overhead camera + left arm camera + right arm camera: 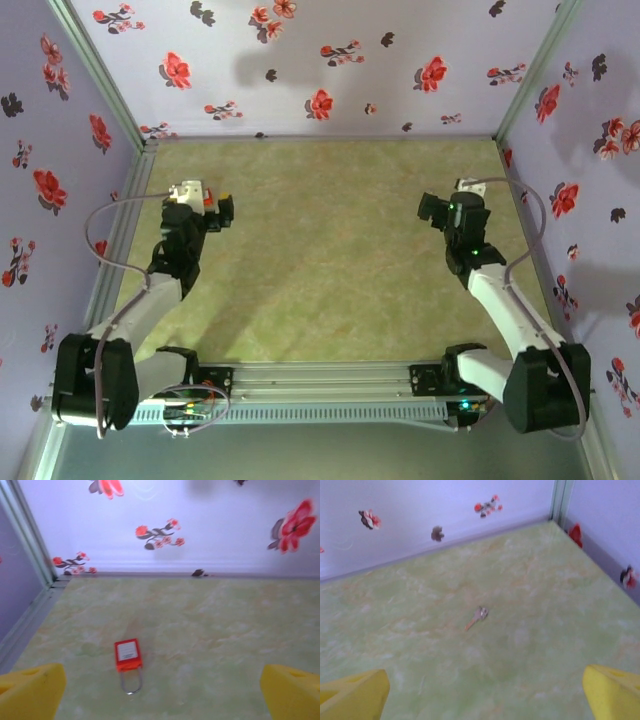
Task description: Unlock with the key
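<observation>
A red padlock with a white label lies flat on the green mat, its steel shackle pointing toward my left gripper. That gripper hovers above and short of it, open, with yellow fingertips at both lower corners and nothing between them. A small metal key lies on the mat ahead of my right gripper, which is also open and empty. In the top view the left gripper sits at the mat's left and the right gripper at its right.
Flower-patterned walls enclose the green mat at the back and on both sides. A metal rail runs along the left edge. The back left corner post stands near the padlock; the back right corner stands beyond the key.
</observation>
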`<state>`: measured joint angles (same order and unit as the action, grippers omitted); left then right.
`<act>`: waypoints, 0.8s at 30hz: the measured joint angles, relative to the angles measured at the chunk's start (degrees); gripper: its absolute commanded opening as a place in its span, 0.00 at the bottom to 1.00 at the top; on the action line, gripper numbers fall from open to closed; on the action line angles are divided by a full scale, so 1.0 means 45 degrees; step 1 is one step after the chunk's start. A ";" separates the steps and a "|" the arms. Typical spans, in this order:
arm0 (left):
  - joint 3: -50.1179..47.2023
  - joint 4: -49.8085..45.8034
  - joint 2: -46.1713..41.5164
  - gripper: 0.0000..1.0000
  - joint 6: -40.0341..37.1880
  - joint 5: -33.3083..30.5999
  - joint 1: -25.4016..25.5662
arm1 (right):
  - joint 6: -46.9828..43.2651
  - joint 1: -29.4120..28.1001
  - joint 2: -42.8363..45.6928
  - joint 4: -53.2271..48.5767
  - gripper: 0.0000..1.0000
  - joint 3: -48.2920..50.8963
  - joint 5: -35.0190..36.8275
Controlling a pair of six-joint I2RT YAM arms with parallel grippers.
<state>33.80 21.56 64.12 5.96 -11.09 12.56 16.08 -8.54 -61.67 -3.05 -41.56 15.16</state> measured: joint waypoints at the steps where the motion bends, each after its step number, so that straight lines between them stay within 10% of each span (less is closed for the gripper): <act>1: 0.0272 -0.0529 -0.0209 1.00 0.0340 0.0199 0.0102 | 0.0379 -0.0005 0.0170 -0.0908 0.99 -0.0325 -0.0058; 13: 0.2084 -0.4711 -0.0879 1.00 0.2472 0.2535 0.1773 | 0.2924 0.0879 -0.1268 -0.7893 0.94 -0.2914 0.0053; 24: 0.2283 -0.5493 -0.0879 1.00 0.3366 0.3798 0.2127 | 0.3133 0.2841 -0.2924 -0.9126 0.89 -0.2657 0.0126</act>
<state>44.07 -3.16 60.16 21.10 6.00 22.13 30.17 4.25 -74.83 -44.12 -53.52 15.73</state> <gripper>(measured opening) 0.996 0.896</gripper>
